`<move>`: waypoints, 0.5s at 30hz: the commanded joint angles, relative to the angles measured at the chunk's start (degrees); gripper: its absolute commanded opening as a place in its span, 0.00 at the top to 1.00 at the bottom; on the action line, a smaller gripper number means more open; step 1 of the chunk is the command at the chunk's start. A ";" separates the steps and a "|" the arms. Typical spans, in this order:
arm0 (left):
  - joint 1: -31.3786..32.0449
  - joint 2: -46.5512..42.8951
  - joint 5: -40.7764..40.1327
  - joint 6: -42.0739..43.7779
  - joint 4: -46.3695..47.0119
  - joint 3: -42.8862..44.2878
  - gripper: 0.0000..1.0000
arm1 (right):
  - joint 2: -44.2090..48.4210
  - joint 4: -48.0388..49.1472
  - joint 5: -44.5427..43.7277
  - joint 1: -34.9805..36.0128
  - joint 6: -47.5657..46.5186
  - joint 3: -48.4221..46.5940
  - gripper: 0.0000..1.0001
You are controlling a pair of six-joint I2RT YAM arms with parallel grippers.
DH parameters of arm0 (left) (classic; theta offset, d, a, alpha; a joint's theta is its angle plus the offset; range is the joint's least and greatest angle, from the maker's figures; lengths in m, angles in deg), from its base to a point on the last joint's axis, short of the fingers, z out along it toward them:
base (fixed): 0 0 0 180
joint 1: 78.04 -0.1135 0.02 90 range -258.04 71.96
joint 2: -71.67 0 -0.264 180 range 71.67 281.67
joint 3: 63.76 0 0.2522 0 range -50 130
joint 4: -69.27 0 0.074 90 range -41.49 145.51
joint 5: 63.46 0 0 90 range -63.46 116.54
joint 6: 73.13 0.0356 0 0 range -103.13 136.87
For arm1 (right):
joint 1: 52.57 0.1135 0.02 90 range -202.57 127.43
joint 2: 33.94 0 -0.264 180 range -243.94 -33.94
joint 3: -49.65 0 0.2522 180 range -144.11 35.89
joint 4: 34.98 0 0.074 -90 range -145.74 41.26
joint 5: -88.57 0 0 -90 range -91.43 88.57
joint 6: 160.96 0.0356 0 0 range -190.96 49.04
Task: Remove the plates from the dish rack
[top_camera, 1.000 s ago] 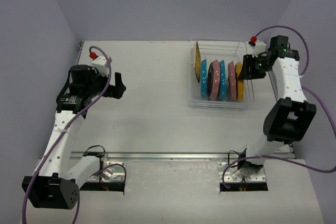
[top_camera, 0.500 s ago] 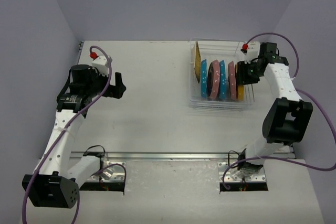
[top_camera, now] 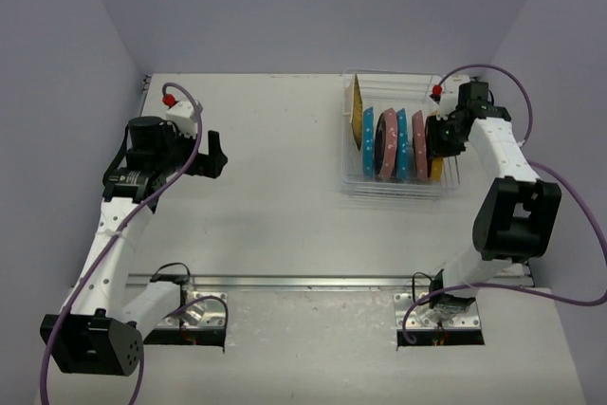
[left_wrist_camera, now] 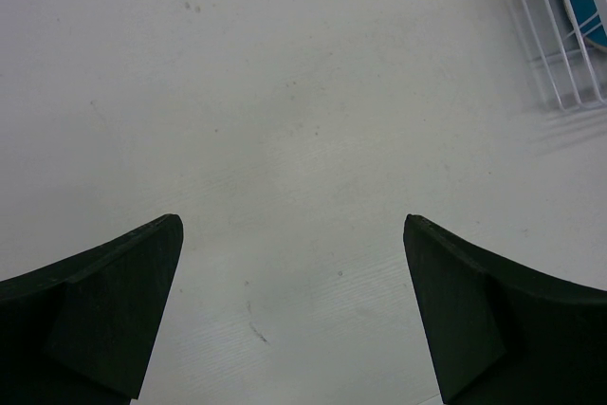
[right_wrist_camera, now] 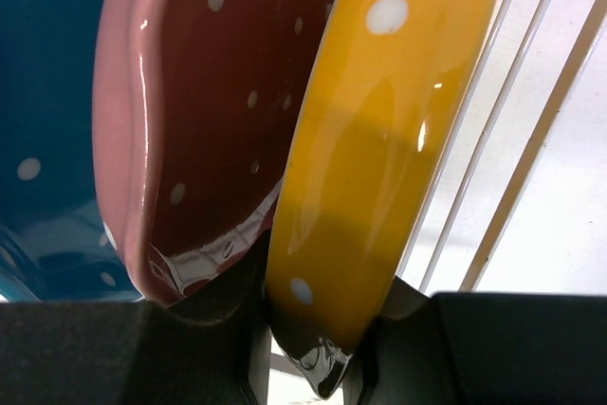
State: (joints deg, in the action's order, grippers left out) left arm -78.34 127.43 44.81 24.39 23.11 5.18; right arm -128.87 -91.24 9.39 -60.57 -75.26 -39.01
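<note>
Plates [top_camera: 394,144] stand on edge in the dish rack [top_camera: 398,193] at 1 o'clock on the surface [top_camera: 266,130] from above, with the right gripper [top_camera: 438,138] at the yellow plate [top_camera: 434,171], the row's 3 o'clock end. Left wrist: the left gripper [left_wrist_camera: 294,310] gapes wide, empty. Right wrist: narrow jaws pinch that glossy, white-dotted rim; stiff, slick and breakable, it likely needs a firm rim hold.

White table [top_camera: 285,206], white wire dish rack [top_camera: 398,189] at its far right
</note>
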 commanded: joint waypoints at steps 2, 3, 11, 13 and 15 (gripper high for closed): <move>0.30 -1.28 0.05 0.44 1.82 1.20 0.00 | 3.31 0.43 5.62 0.36 2.97 -2.28 1.00; 0.30 -1.20 0.07 0.39 1.74 1.38 0.00 | 4.05 -0.08 6.24 0.36 3.20 -2.74 1.00; 0.30 -0.78 -0.69 0.92 -0.04 3.07 0.00 | 8.41 -2.69 9.77 0.30 6.07 -6.46 1.00; 0.30 -0.74 -0.70 0.84 -0.41 3.37 0.00 | 9.17 -2.99 10.65 0.17 6.36 -7.74 1.00; 0.30 -0.66 -0.82 0.90 -0.73 3.56 0.00 | 9.34 -3.48 11.11 0.05 6.64 -8.80 1.00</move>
State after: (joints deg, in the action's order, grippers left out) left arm -78.34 127.43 44.15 24.57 21.84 5.54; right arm -124.40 -97.06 11.06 -61.04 -71.95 -41.42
